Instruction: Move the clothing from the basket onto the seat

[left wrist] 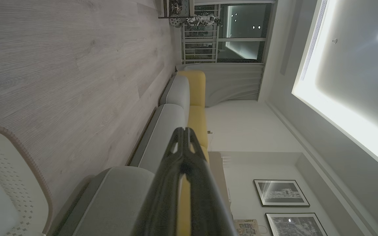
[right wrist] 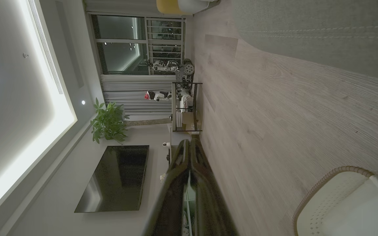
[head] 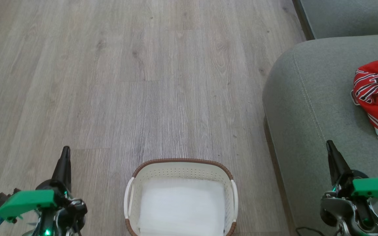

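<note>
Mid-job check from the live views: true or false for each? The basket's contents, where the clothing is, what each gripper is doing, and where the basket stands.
1. The basket holds red garments. False: inside it there is just its white liner.
2. The clothing lies on the seat. True.
3. The left gripper is shut on a garment. False: it is shut but holds nothing.
4. The right gripper is shut and empty. True.
5. The basket stands on the seat. False: it stands on the wood floor, beside the seat.
</note>
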You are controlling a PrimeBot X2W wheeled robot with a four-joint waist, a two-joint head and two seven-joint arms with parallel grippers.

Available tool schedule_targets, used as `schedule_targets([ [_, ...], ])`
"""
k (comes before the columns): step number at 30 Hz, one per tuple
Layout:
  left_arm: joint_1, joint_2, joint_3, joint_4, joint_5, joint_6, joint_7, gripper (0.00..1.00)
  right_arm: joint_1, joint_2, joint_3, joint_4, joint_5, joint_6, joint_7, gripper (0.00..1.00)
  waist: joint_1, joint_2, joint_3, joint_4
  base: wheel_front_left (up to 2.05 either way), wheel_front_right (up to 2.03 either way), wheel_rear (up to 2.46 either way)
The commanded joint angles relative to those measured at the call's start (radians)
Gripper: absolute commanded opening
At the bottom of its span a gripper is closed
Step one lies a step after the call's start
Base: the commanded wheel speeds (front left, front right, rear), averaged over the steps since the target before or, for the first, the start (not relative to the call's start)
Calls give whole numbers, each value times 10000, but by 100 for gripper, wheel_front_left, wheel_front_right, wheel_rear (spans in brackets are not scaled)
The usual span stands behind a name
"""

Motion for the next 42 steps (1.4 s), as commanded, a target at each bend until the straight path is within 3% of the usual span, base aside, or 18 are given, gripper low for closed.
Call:
schedule_targets([
  [1,-499,58,344,-270,15,-67,61,0,-502,44,171,-326,23,-2,96,0,0,0,0,0,0,0,0],
  [42,-505,10,412,-269,73,-67,116,0,-505,67,136,-324,-6,-2,124,0,0,0,0,0,0,0,0],
])
